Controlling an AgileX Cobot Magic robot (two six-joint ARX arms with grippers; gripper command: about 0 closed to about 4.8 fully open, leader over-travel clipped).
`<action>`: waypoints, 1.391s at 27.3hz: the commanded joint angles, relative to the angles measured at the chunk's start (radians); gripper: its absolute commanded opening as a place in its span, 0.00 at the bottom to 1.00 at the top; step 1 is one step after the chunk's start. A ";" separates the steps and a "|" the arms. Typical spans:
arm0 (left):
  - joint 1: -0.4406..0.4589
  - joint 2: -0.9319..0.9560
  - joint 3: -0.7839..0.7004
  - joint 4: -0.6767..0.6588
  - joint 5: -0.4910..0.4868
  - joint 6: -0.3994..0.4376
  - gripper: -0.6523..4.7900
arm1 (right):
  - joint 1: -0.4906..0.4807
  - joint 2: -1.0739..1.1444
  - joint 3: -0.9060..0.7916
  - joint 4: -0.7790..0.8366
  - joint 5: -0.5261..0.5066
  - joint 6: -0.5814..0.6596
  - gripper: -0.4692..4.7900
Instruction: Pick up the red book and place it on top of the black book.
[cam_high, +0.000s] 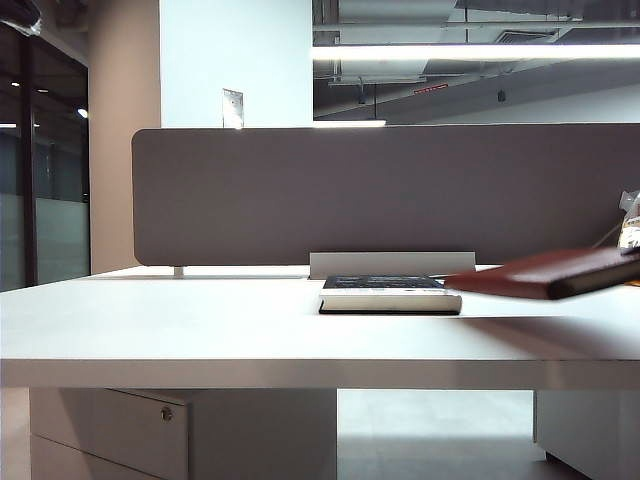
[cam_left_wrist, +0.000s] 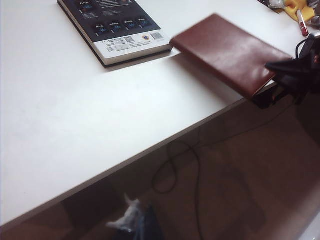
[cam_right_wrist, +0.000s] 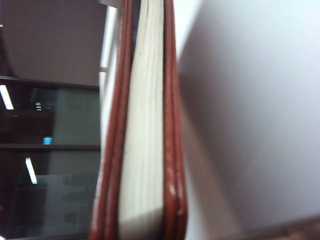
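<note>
Red book (cam_high: 555, 272) held off the table (cam_high: 200, 330), tilted, at the right edge — right gripper (cam_left_wrist: 292, 75) clamped on its outer end. Its free corner hangs just right of the black book (cam_high: 390, 294), which lies flat mid-table. Left gripper can't be made out clearly — finger state unknown.

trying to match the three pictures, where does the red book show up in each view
Exterior view: red book at right, lifted off the table, beside the black book.
Left wrist view: red book at upper right, over the table edge.
Right wrist view: red book edge-on, centre.
Shared landmark: white table.
</note>
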 joint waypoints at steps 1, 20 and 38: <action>0.002 0.023 0.003 0.038 0.001 0.000 0.11 | 0.026 -0.007 0.010 0.146 -0.011 0.042 0.09; 0.002 0.144 0.021 0.143 0.096 -0.068 0.11 | 0.125 0.000 0.185 0.076 0.036 0.069 0.09; 0.002 0.246 0.327 0.065 -0.026 -0.022 0.11 | 0.214 0.063 0.327 -0.003 0.101 0.065 0.09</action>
